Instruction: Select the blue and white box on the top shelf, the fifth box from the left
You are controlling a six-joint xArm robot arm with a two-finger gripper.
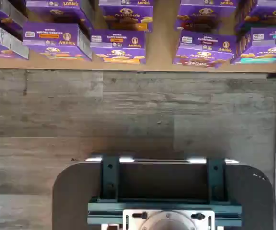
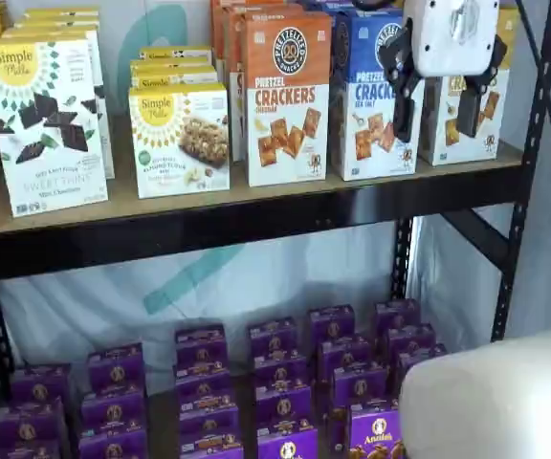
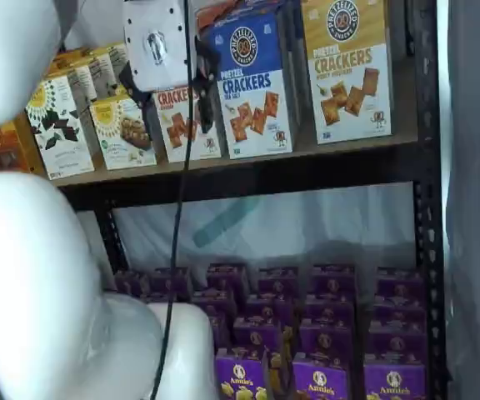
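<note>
The blue and white box [image 2: 366, 96] stands on the top shelf [image 2: 209, 198] between an orange-topped cracker box [image 2: 287, 96] and a yellow-topped one [image 2: 491, 105]. It shows in both shelf views [image 3: 252, 83], and so does the shelf board [image 3: 307, 149]. My gripper [image 2: 438, 113] hangs in front of the shelf at box height. Its white body is up top and its two black fingers point down with a plain gap between them, holding nothing. Its left finger overlaps the blue box's right edge. In a shelf view the gripper body [image 3: 157, 42] covers the orange box, left of the blue one.
Simple Mills boxes [image 2: 46, 120] fill the shelf's left part. Small purple boxes [image 2: 285, 382] stand in rows on the lower level and also show in the wrist view [image 1: 119, 45], beyond a grey wood-look floor [image 1: 128, 110]. A black upright [image 2: 529, 163] stands at the right.
</note>
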